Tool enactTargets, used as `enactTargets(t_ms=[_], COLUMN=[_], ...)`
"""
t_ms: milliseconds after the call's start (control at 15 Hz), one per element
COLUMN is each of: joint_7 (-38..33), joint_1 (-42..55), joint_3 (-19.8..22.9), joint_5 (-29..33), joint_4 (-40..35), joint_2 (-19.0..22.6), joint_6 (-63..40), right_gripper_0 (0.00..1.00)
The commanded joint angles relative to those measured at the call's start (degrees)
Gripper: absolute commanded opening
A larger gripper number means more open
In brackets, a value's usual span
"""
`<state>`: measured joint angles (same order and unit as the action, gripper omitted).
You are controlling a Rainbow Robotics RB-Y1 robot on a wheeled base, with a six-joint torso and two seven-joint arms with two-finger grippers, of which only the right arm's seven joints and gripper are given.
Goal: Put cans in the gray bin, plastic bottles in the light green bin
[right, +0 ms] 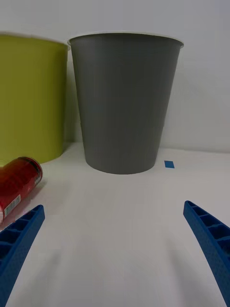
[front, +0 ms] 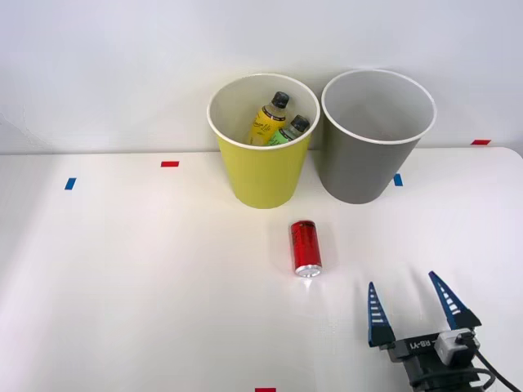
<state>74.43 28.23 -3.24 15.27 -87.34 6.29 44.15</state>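
Red can on the table, both bottles in the green bin.

The glossy red drink can (front: 305, 247) lies on its side on the white table (front: 147, 278), just in front of the round yellow-green plastic bin (front: 261, 175), which holds the yellow-labelled bottle (front: 268, 119) and the green-labelled bottle (front: 289, 131), both black-capped. The round gray plastic bin (front: 368, 163) stands beside it. The right gripper (front: 413, 304) hovers near the table's front, its blue ribbed fingers (front: 375, 314) spread wide, holding nothing.
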Motion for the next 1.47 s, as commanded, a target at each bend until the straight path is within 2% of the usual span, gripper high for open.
enactTargets(t_ms=[67, 467, 867, 1467], joint_7=[-0.3, 0.0, 0.6, 1.1], joint_1=[3.2, 9.8, 12.9, 13.2], joint_3=[-0.4, -1.6, -3.4, -3.1], joint_5=[-1.8, -2.5, -3.7, -4.1], joint_4=[0.1, 0.1, 0.1, 0.1], joint_2=[-0.5, -3.4, -3.4, -3.0], joint_6=[4.1, 7.8, 9.7, 10.3], right_gripper_0=[1.00, 1.00, 1.00, 1.00])
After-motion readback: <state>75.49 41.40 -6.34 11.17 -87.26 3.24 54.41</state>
